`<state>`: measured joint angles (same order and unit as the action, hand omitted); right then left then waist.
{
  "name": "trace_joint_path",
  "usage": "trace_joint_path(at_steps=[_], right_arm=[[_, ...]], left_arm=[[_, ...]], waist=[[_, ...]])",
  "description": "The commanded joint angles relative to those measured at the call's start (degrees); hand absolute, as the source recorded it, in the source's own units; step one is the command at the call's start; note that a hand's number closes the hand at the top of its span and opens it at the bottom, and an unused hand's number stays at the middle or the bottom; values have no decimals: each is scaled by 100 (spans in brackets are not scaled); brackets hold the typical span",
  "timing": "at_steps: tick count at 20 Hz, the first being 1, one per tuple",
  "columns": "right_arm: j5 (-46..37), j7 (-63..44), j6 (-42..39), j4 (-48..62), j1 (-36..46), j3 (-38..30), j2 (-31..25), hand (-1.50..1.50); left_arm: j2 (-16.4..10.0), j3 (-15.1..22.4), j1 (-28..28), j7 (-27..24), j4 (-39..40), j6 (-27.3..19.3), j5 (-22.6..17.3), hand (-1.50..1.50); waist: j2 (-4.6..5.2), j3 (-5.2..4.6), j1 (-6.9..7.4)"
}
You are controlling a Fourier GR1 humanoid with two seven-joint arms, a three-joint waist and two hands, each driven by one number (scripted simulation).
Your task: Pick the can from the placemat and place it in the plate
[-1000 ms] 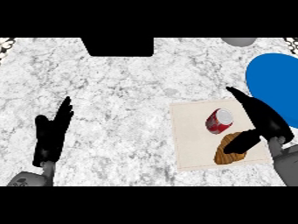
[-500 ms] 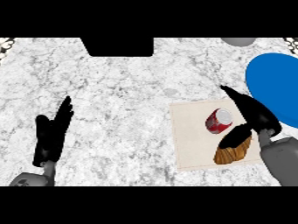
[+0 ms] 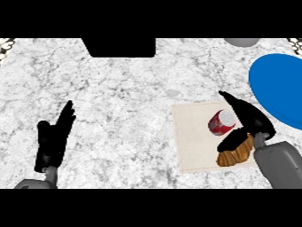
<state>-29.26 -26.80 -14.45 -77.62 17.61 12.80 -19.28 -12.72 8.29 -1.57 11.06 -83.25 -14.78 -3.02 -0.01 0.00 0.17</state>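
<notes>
The right hand [image 3: 254,120] lies over the right part of the placemat [image 3: 194,150], spread wide: its fingers are straight and point up and to the left, and its thumb reaches down and to the left. The can [image 3: 218,124], red with a pale end, sits on the placemat in the gap between those fingers and the thumb, tilted, just beside the palm; whether the hand touches it cannot be told. Just below the can, a brown piece of bread [image 3: 238,154] lies on the placemat, its upper edge under the thumb. The grey forearm comes in from the lower right corner. The blue plate [image 3: 287,91] lies on the table [image 3: 133,97] to the right of the placemat, near the hand and apart from the can. Well apart, at the lower left, the left hand [image 3: 54,139] rests open with straight fingers pointing up. A black block [image 3: 121,46] and a grey object [image 3: 242,42] stand at the table's far edge.
</notes>
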Motion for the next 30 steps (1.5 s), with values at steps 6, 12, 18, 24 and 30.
trace_joint_path(at_steps=[6,12,18,24,30], right_arm=[[-710,1067,288,836,160,-186,86,150],[-1168,1359,528,1116,313,-374,123,150],[-1109,3027,235,1404,549,-200,-456,150],[-1359,3393,1088,1554,1023,-765,-716,150],[-1076,3487,1588,345,374,-1201,-714,150]], left_arm=[[20,-113,76,500,-489,131,260,0],[328,-145,-210,461,-220,30,510,0],[253,-312,46,122,-185,276,288,0],[254,-304,293,-127,-158,469,247,0],[137,-537,-72,223,-58,459,254,0]], waist=[[3,3,25],[7,2,18],[27,6,93],[14,2,65],[-15,0,-87]])
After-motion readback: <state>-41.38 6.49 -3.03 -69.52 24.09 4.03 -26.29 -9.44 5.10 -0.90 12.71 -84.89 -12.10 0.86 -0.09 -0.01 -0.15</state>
